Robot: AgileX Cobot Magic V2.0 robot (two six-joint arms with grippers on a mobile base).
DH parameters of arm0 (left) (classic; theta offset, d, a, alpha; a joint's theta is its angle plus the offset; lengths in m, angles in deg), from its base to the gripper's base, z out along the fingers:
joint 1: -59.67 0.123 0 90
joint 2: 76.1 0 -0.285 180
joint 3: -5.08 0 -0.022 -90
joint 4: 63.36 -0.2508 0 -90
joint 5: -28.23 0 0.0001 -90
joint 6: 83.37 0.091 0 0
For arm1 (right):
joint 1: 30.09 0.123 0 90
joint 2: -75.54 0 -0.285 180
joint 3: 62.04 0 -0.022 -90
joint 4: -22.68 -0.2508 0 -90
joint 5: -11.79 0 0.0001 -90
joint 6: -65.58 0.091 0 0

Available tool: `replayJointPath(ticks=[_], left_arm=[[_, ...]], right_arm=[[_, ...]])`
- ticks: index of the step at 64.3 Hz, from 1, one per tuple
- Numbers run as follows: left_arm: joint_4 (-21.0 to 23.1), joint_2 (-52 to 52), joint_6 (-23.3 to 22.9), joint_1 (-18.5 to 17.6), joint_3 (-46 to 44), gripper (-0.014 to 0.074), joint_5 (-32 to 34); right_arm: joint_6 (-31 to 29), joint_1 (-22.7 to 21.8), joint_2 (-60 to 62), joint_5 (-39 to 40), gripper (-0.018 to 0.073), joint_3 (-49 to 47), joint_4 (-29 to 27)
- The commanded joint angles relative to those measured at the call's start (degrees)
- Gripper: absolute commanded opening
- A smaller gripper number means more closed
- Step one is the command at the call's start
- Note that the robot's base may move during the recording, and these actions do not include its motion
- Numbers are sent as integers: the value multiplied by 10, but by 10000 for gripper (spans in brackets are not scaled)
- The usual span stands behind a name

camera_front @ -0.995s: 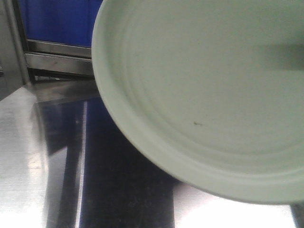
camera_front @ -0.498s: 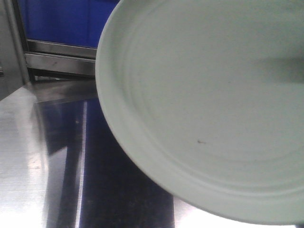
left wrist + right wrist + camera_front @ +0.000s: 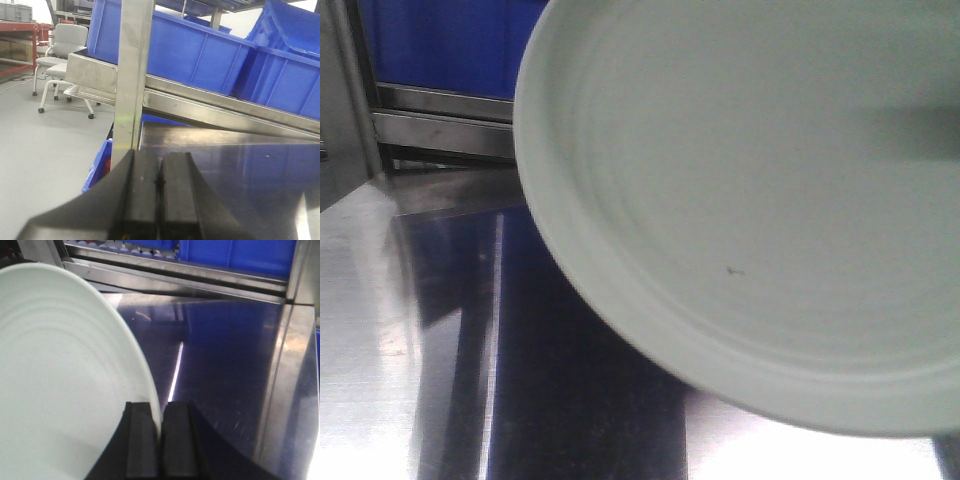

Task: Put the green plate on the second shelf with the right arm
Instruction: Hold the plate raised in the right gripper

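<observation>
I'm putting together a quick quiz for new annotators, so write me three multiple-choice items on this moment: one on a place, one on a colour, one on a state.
1. Where does the right gripper hold the pale mint-green round plate?
A. at its rim
B. at its centre
C. nowhere; they are apart

2. What colour are the plastic bins on the steel rack in the left wrist view?
A. red
B. blue
C. yellow

3. What state is the left gripper in?
A. shut, holding nothing
B. wide open
C. shut on a cup

Answers:
1 A: the plate's edge sits pinched between its jaws.
2 B: the bins are plainly blue.
3 A: its jaws are pressed together with nothing between them.
</observation>
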Motion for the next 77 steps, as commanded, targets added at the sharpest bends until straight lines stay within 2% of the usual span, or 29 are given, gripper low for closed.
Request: replayJointPath(ticks=[1, 77], left_arm=[[5, 11, -2, 1, 23, 130, 51], [5, 11, -2, 1, 23, 130, 51]], right_arm=[[4, 0, 1, 69, 57, -18, 0], [4, 0, 1, 69, 57, -18, 0]])
